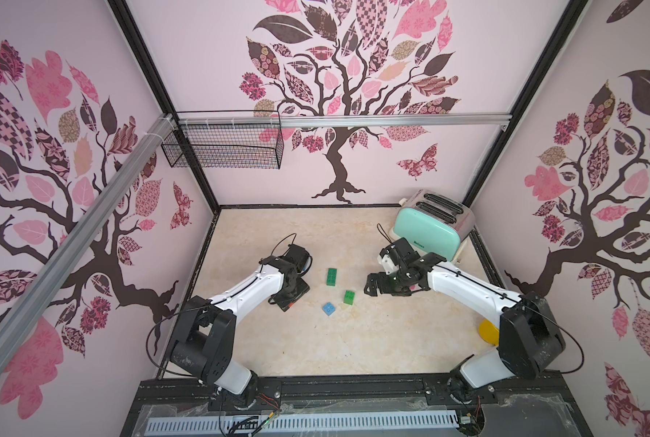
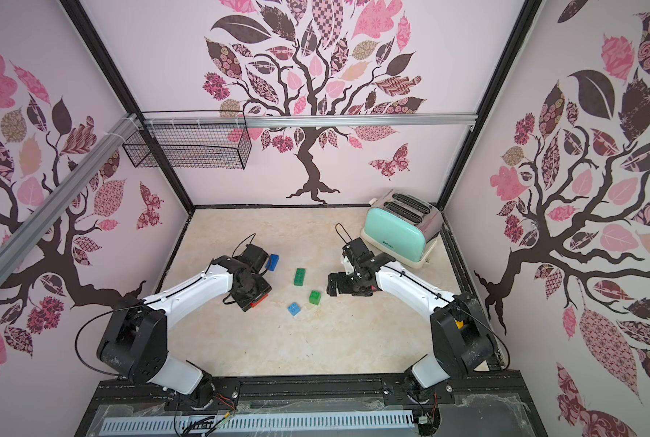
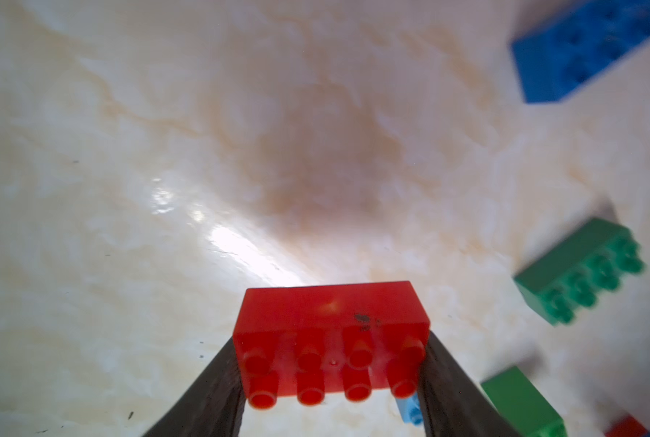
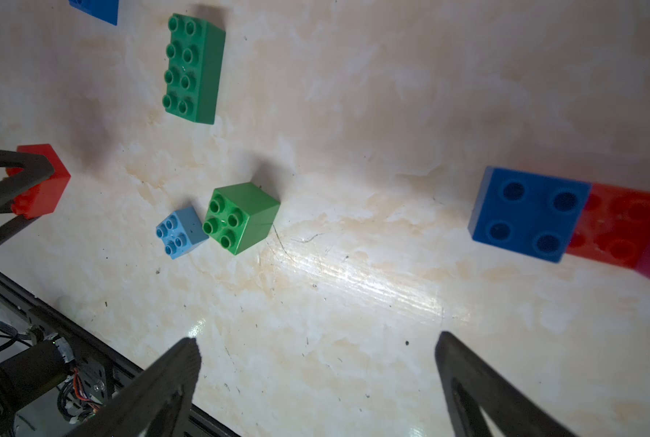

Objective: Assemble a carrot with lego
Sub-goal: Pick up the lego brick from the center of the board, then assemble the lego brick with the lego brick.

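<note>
My left gripper (image 3: 331, 352) is shut on a red oblong lego brick (image 3: 331, 314), held by its short ends just above the table (image 1: 316, 234); in both top views only a red edge (image 2: 257, 302) shows under the jaws. My right gripper (image 4: 316, 338) hangs open and empty over bare table. Between the arms lie a green oblong brick (image 1: 331, 277), a green square brick (image 1: 349, 297) and a light blue square brick (image 1: 329, 308). A dark blue oblong brick (image 2: 273, 261) lies beyond the left wrist. A dark blue square brick (image 4: 529, 213) sits in a row with red (image 4: 618, 227) and pink bricks; the whole carrot is out of view.
A mint toaster (image 1: 429, 227) stands at the back right, close behind the right wrist. A yellow mug (image 1: 488, 332) peeks from behind the right arm's elbow. A wire basket (image 1: 225, 147) hangs on the back wall. Black rails edge the table.
</note>
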### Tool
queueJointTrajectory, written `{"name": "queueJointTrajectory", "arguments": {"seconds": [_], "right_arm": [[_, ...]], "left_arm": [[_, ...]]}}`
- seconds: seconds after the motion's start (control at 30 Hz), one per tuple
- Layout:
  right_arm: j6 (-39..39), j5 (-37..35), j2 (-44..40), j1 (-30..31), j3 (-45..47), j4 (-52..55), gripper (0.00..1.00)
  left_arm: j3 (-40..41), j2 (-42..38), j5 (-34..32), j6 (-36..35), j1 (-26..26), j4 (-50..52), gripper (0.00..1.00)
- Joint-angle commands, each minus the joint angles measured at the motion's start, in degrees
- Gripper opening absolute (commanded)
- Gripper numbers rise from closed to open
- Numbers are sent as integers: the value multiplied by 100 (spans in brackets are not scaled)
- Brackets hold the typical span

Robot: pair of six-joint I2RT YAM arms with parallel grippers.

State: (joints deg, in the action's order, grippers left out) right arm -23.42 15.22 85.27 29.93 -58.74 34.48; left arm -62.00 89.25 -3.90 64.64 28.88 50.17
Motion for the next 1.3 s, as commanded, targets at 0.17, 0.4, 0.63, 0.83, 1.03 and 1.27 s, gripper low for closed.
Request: {"name": "queueJointTrajectory", "arguments": {"seconds": [0.17,0.4,0.63,0.83,1.03,1.27], "right_arm": [[-302,486,-709,-222,440,135,99],[-553,777,-1154,-316,1006,41,100],[-560,1063,-1450,-660,1428,25,100],[-486,1435,-1632,-971,1731,-148,100],[-378,1667,-1746,-1215,1877,-242,100],[-310,1660,-1771,-1293,1915,-221,100]], "left_arm": [[-1059,371,-62,-1673,915,186,29],[-1771,918,319,-2526,1411,130,27],[-2102,1377,593,-2866,1588,91,27],[-2625,1857,587,-2994,1786,333,27],[-2892,2173,533,-3067,1811,599,27],[-2935,2398,508,-3147,1814,788,27]]}}
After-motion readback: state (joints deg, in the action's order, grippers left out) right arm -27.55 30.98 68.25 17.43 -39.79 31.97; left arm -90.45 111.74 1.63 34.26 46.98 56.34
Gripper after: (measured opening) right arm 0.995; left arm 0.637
